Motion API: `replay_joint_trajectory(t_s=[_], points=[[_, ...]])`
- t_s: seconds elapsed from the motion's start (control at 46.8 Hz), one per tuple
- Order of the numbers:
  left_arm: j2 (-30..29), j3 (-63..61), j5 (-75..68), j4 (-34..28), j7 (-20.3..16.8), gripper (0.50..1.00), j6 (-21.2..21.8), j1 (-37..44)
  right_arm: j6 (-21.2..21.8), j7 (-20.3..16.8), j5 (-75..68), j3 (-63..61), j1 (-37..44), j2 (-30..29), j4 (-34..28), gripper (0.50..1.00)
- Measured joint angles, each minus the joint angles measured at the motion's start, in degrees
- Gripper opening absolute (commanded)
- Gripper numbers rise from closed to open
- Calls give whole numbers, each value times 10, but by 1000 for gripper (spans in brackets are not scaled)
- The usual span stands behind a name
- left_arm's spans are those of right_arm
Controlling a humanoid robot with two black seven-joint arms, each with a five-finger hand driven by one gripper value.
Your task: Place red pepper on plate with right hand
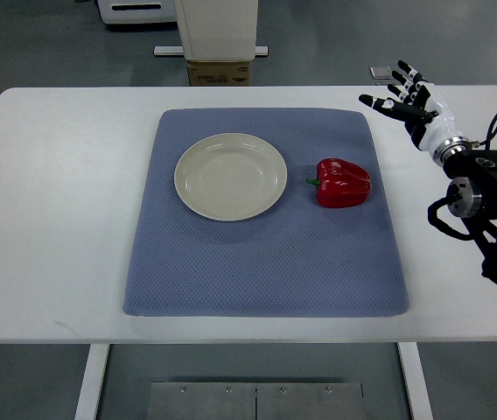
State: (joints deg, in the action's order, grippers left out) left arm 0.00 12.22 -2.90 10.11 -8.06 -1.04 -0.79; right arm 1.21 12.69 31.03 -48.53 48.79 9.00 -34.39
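A red pepper point(344, 182) lies on the right part of a blue-grey mat point(266, 254), its green stem pointing left. A cream plate point(230, 176) sits on the mat to the pepper's left, with nothing on it. My right hand point(403, 96) is over the white table at the far right, above and to the right of the pepper, fingers spread and holding nothing. It is well apart from the pepper. Only a bit of the left arm shows, at the left edge.
The white table point(56, 219) carries the mat in its middle. Beyond the far edge stand a cardboard box point(220, 72) and a white machine base point(218, 26). A small grey object point(380, 73) lies by the far edge near my right hand.
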Motion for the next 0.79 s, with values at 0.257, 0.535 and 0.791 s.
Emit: replay_joint_trajectory(t_s=[0.257, 0.535, 0.791], points=[[0, 0, 0, 0, 0, 1000, 0, 0, 3, 0, 1, 29, 15, 4, -7, 1000], [0, 0, 0, 0, 0, 1000, 0, 0, 6, 0, 1, 106, 40, 42, -45, 1000], [0, 0, 0, 0, 0, 1000, 0, 0, 13, -4, 6, 199, 70, 95, -110, 1000]])
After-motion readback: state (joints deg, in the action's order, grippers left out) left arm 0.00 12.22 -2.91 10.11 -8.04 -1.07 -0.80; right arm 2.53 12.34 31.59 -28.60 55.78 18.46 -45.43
